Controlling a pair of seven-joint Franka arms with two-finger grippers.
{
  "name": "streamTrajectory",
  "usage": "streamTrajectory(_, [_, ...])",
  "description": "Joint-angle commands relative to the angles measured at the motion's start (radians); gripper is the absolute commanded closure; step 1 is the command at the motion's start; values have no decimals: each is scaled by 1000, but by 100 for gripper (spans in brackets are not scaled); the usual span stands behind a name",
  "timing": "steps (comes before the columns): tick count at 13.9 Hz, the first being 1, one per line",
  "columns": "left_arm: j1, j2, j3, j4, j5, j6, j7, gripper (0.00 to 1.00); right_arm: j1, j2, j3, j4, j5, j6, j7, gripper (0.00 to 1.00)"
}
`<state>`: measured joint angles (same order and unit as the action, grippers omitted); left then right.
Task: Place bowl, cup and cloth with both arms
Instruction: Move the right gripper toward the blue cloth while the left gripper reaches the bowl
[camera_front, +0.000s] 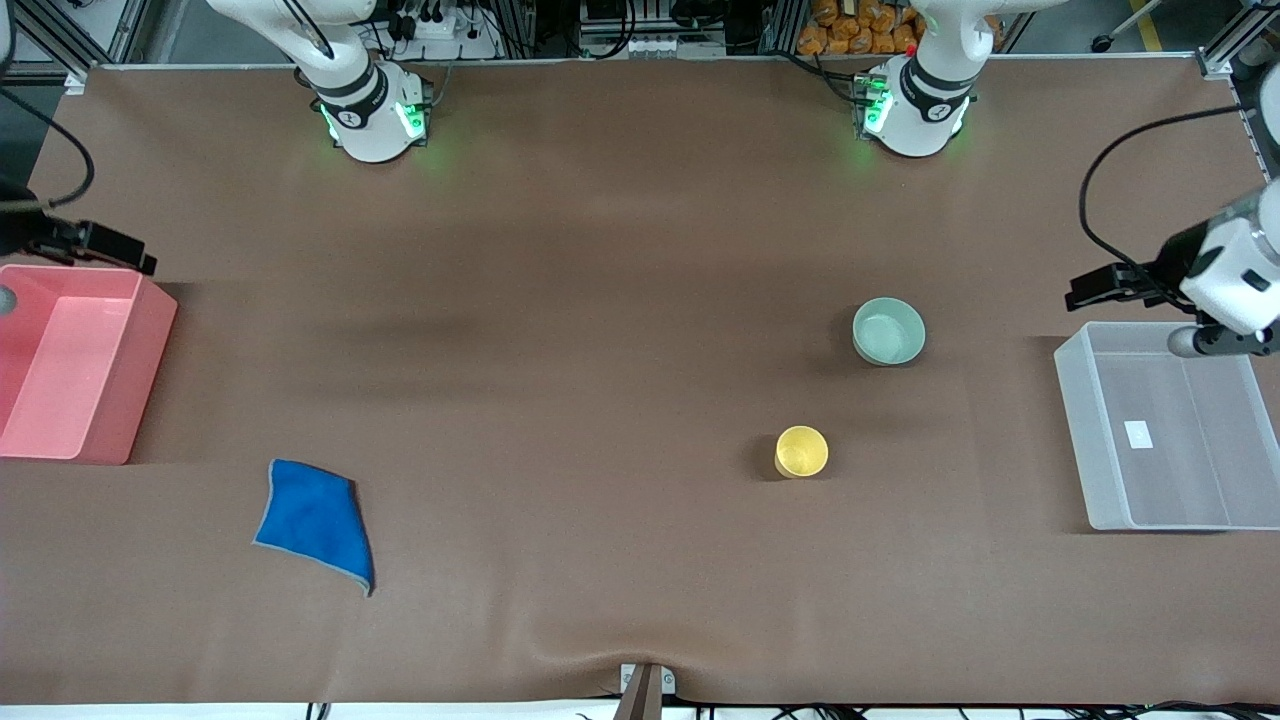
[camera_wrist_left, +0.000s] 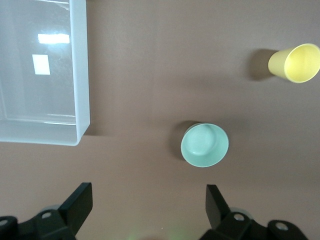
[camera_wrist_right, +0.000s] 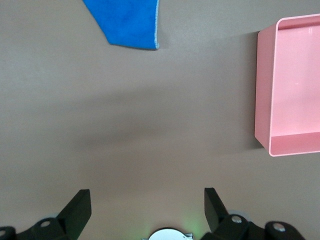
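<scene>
The pale mint-green bowl (camera_front: 888, 331) (camera_wrist_left: 204, 145) stands upright on the brown table toward the left arm's end. The yellow cup (camera_front: 801, 451) (camera_wrist_left: 295, 63) stands upright a little nearer to the front camera than the bowl. The blue cloth (camera_front: 315, 520) (camera_wrist_right: 127, 22) lies flat toward the right arm's end, near the table's front edge. My left gripper (camera_wrist_left: 149, 192) hangs open and empty, high over bare table beside the clear bin. My right gripper (camera_wrist_right: 147, 197) is likewise open and empty, high over bare table near the pink bin.
A clear plastic bin (camera_front: 1075, 430) (camera_wrist_left: 80, 75) sits at the left arm's end of the table. A pink bin (camera_front: 150, 370) (camera_wrist_right: 262, 90) sits at the right arm's end. Both arm bases stand along the edge farthest from the front camera.
</scene>
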<state>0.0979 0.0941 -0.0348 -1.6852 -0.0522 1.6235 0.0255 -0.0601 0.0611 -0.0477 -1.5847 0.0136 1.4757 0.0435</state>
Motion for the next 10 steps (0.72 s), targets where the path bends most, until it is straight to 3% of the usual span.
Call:
streamTrajectory(1, [26,-7,-8,-54,-28,42,51,0,-33,100,3,14,0,43,-4,0])
streamTrajectory(5, [17,-30,-19,-227,-28,212,51,0,-40,219,3,15,0,150,-4,0])
streamTrajectory(10, [20,-63,-59,-346,-31,254,44,0,-40,316,3,20,0,278,-4,0])
